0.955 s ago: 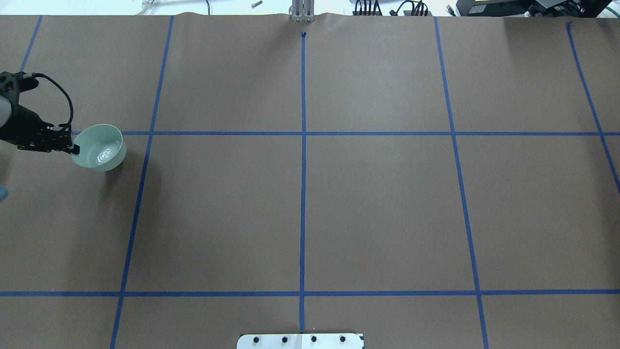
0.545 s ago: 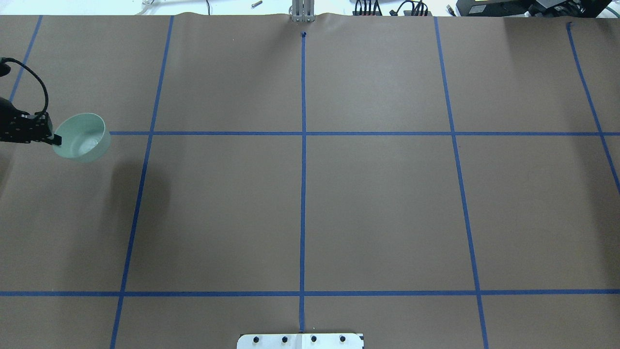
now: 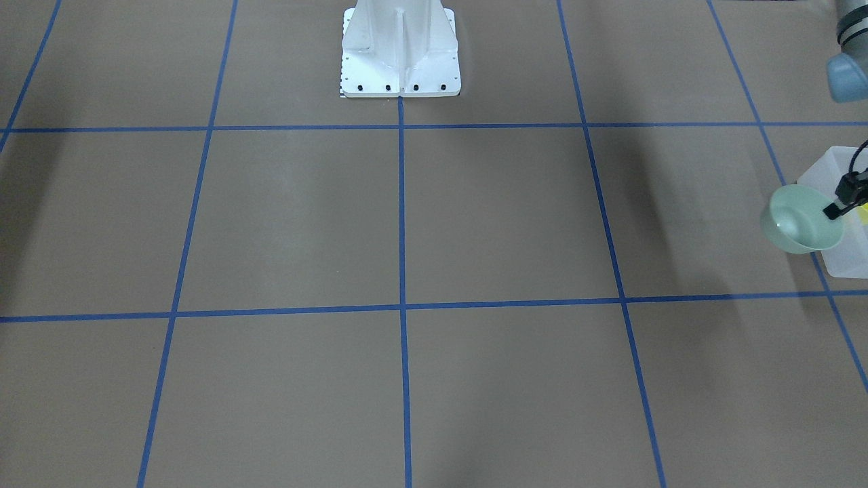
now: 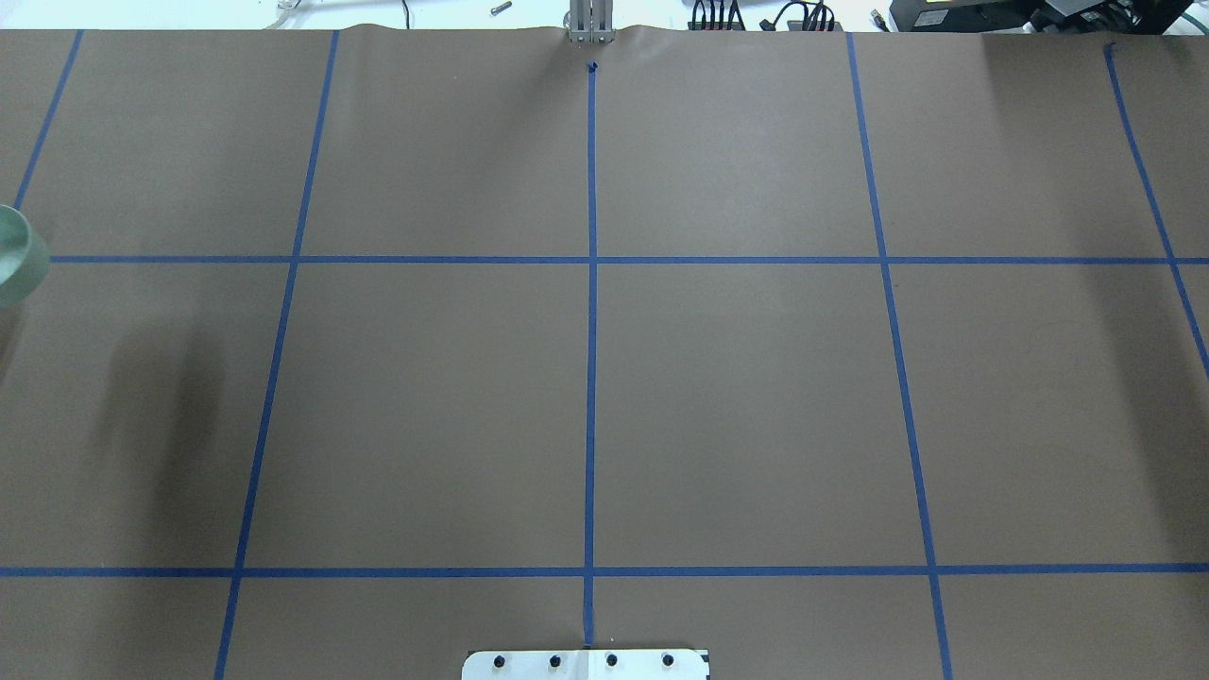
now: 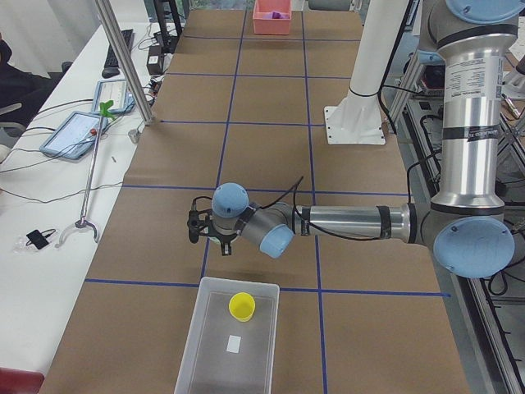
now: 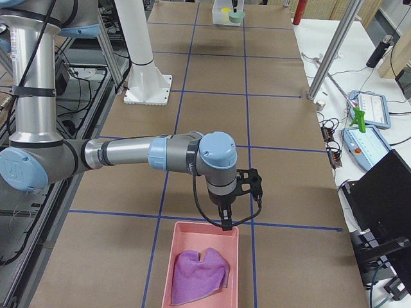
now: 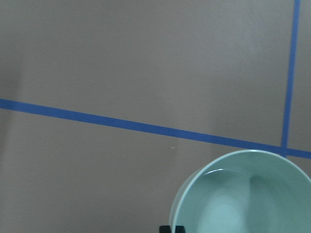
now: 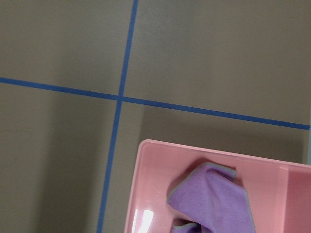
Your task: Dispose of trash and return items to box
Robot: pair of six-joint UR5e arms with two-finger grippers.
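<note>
My left gripper (image 3: 830, 213) is shut on the rim of the pale mint-green bowl (image 3: 802, 220) and holds it tilted above the table, beside the frosted-white box (image 3: 822, 177). Only the bowl's edge (image 4: 13, 255) shows at the left border of the overhead view. The left wrist view shows the bowl (image 7: 248, 194) with my fingertips (image 7: 172, 228) on its rim. The yellow cup (image 5: 242, 306) stands inside the box (image 5: 215, 316). My right gripper (image 6: 225, 219) hangs over a pink bin (image 6: 181, 239); I cannot tell whether it is open or shut.
The pink bin (image 8: 155, 160) holds a purple cloth (image 8: 214, 194). A white post stands at the middle of the table's long edge. Blue tape lines grid the brown table cover. A side bench with tablets (image 5: 78, 131) runs along the far edge.
My left gripper has carried the bowl leftward; the gripper has left the overhead view and only the bowl's edge still shows.
</note>
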